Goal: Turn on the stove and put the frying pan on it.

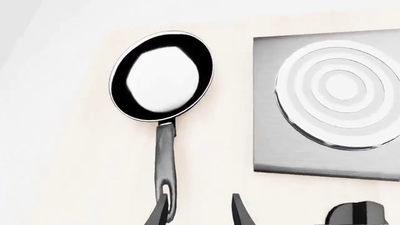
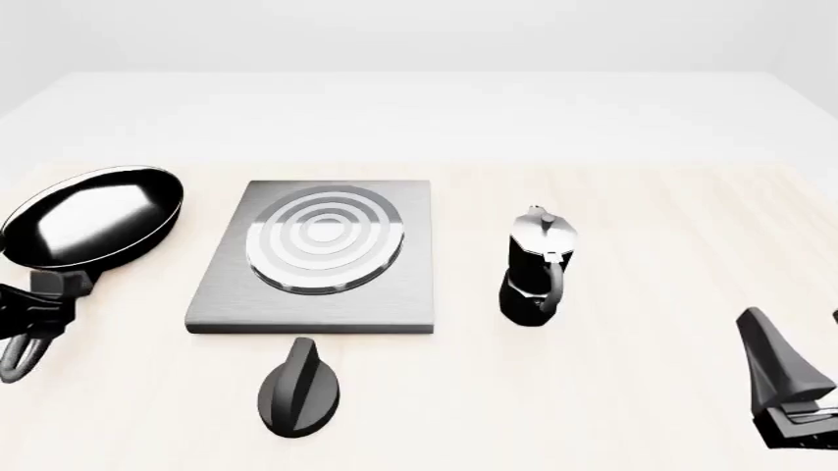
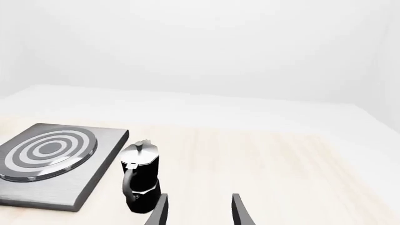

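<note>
The frying pan (image 2: 92, 216) lies at the far left of the table, black with a shiny inside, its long handle (image 2: 26, 339) pointing back toward me. In the left wrist view the pan (image 1: 161, 77) is ahead and the looped handle end (image 1: 166, 185) sits just at one fingertip of my left gripper (image 1: 198, 208), which is open. In the front view that gripper (image 2: 33, 302) shows as dark bars over the handle. The stove (image 2: 235, 304) is a grey plate with silver rings, right of the pan. Its black knob (image 2: 301, 388) lies in front of it. My right gripper (image 2: 802, 343) is open at the far right.
A black-and-silver moka pot (image 2: 537, 270) stands upright just right of the stove, seen also in the right wrist view as the moka pot (image 3: 140, 180) beside the stove plate (image 3: 93, 173). The knob (image 1: 359, 213) is near the left gripper's side.
</note>
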You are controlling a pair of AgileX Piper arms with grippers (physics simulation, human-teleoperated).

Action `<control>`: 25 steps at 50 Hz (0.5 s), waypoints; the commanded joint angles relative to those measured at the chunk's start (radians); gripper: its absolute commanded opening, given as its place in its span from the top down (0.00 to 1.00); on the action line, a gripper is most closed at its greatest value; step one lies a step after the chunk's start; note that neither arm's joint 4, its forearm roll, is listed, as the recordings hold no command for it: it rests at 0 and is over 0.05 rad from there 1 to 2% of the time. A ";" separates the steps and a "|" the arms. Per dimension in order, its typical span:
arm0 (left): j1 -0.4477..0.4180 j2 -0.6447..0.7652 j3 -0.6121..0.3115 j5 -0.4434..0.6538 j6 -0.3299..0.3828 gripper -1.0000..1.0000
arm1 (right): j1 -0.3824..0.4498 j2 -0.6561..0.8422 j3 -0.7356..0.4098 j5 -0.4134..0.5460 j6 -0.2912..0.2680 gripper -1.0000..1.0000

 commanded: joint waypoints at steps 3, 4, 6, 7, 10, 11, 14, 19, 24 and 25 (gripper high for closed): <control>0.107 0.200 -0.028 -0.135 0.048 0.00 | 0.003 0.024 0.001 -0.021 -0.003 0.00; 0.111 0.209 -0.031 -0.140 0.049 0.00 | 0.002 0.023 0.001 -0.020 -0.003 0.00; 0.122 0.234 -0.036 -0.155 0.057 0.00 | 0.002 0.020 0.001 -0.016 -0.003 0.00; 0.125 0.245 -0.036 -0.162 0.063 0.00 | 0.002 0.019 0.001 -0.015 -0.005 0.00; 0.136 0.277 -0.043 -0.183 0.071 0.00 | 0.003 0.021 0.001 -0.016 -0.008 0.00; 0.136 0.277 -0.043 -0.183 0.071 0.00 | 0.003 0.021 0.001 -0.016 -0.008 0.00; 0.144 0.305 -0.051 -0.198 0.076 0.00 | 0.001 0.023 0.001 -0.018 -0.009 0.00; 0.156 0.365 -0.065 -0.230 0.082 0.00 | 0.002 0.020 0.001 -0.015 -0.011 0.00; 0.174 0.448 -0.090 -0.274 0.097 0.00 | 0.004 0.021 0.000 -0.016 -0.014 0.00; 0.176 0.465 -0.095 -0.282 0.099 0.00 | 0.003 0.020 0.000 -0.015 -0.015 0.00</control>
